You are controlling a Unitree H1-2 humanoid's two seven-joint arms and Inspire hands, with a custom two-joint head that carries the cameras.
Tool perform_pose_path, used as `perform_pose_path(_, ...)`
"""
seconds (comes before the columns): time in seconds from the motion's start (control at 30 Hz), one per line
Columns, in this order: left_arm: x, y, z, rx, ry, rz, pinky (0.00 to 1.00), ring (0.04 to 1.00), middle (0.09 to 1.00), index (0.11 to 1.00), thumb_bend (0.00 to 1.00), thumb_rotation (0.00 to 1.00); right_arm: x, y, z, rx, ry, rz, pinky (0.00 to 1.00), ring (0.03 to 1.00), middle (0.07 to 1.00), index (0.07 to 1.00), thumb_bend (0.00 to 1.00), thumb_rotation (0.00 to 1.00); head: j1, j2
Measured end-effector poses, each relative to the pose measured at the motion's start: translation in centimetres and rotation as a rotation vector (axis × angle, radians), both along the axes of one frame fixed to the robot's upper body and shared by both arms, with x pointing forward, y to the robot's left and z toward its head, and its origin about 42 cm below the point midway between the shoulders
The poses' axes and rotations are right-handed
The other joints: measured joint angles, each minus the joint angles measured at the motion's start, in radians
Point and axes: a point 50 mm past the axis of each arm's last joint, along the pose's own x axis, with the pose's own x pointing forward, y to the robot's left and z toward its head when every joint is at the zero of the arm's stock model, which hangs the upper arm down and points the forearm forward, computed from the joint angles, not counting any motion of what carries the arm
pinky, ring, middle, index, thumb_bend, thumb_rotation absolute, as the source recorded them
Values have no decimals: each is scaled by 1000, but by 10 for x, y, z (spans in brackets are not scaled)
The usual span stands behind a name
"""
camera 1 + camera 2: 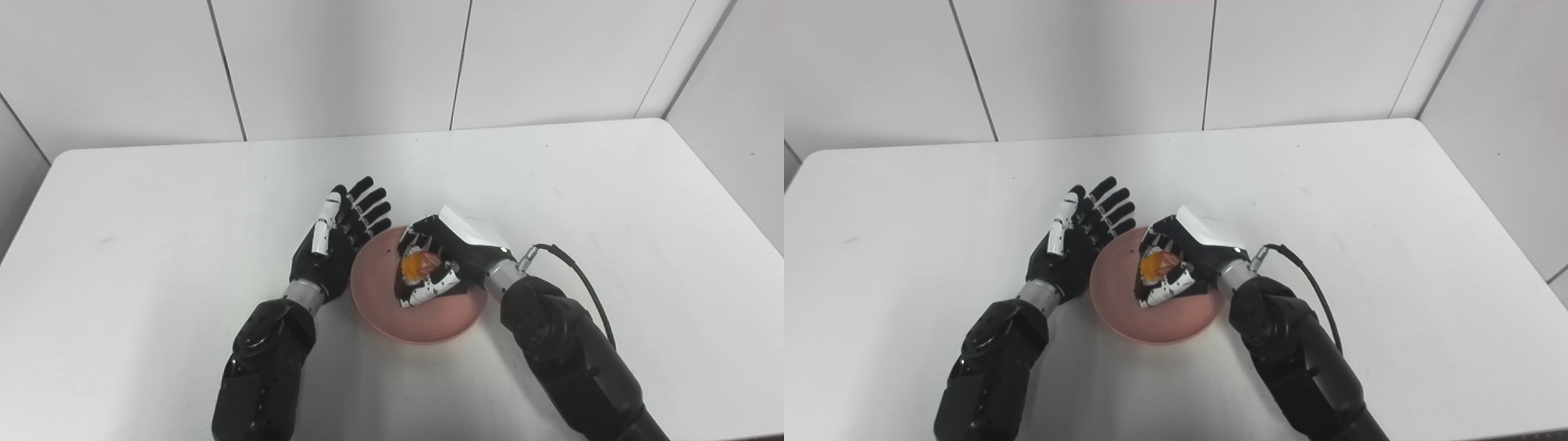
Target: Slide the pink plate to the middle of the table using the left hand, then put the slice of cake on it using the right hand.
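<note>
Pink plate [380, 306] round, shallow, matte, near table [184, 184] centre, a bit toward the near edge; cake slice [416, 264] small wedge, orange top, pale and dark bits, over plate's middle, pinched inside right hand [436, 264], fingers and thumb curled around it; wedge long axis roughly near-left to far-right, exact tip direction hard to tell; cake underside and contact with plate hidden by fingers; left hand [1072, 245] spread, holding nothing, just beside plate's left rim, touching or not unclear; plate's right part covered by right wrist; black cable [582, 282] at right wrist
</note>
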Motion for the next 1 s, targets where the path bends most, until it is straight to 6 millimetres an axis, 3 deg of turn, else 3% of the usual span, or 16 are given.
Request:
perform_pose_path(0.33,0,0,0,1,0,-1,883,887,886,877,378,1000,0,2,-3,14,-20,-5,289,380,485,494,505,140,0,2)
perform_pose_path(0.37,0,0,0,1,0,-1,874,886,883,872,375,1000,0,2,-3,14,-22,-6,349,451,557,629,528,297,0,2)
perform_pose_path(0.4,0,0,0,1,0,-1,864,888,886,872,374,1000,-1,2,-3,10,-25,-6,452,577,674,754,610,585,2,2)
perform_pose_path(0.53,0,1,1,2,1,-2,880,901,898,886,374,1000,-8,5,0,-48,-45,28,596,781,874,939,873,919,0,3)
perform_pose_path(0.63,0,1,1,4,1,-3,887,903,901,890,374,1000,-15,4,10,-78,-34,74,620,819,910,969,913,948,-2,5)
perform_pose_path(0.73,0,1,1,-2,3,-2,865,883,888,882,358,1000,-22,10,16,-92,-11,117,700,926,994,999,988,952,-2,5)
perform_pose_path(1.0,0,-1,1,12,2,-1,836,865,865,861,366,1000,-41,14,45,-116,-2,217,768,947,1000,1000,1000,888,-2,8)
